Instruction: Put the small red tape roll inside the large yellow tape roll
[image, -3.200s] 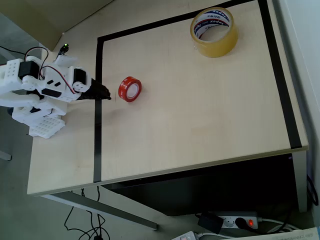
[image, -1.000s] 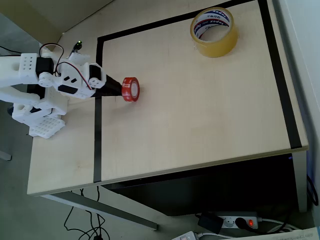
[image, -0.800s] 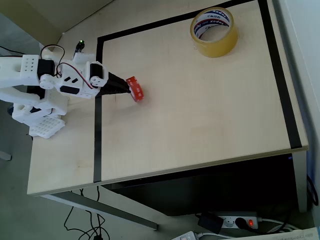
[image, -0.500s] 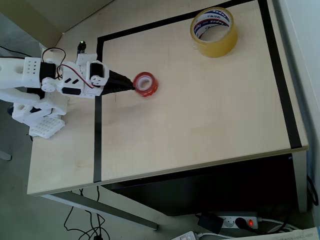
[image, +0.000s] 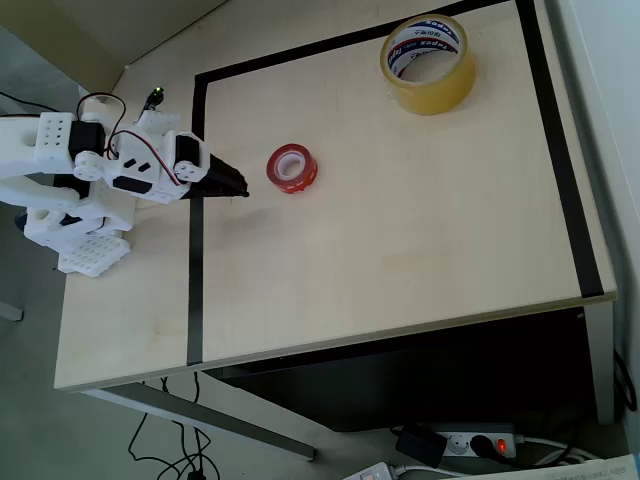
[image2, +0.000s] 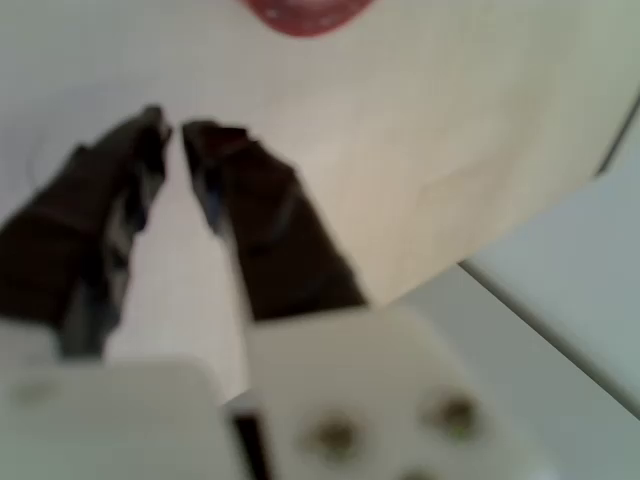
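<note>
In the overhead view the gripper hung low over the left part of the table, its dark tips pointing to the right across the vertical black tape line that marks the work area's left border. The jaws held nothing; in the wrist view the gripper showed only a narrow slit of bare table between its two black fingers, so they stood nearly together and empty. The small red tape roll lay flat on the table just beyond the fingertips, a short gap ahead of them and slightly toward the picture's top, not touching either finger, with its white core facing up. In the wrist view the same red roll appeared as a blurred red arc at the top edge, ahead of the tips and a little to their right. The large yellow tape roll sat well apart from the jaws, far ahead of them and off toward the upper right corner of the marked area, resting flat with its printed white core open upward and nothing inside it. The arm's white body stretched back from the jaws past the table's left edge.
</note>
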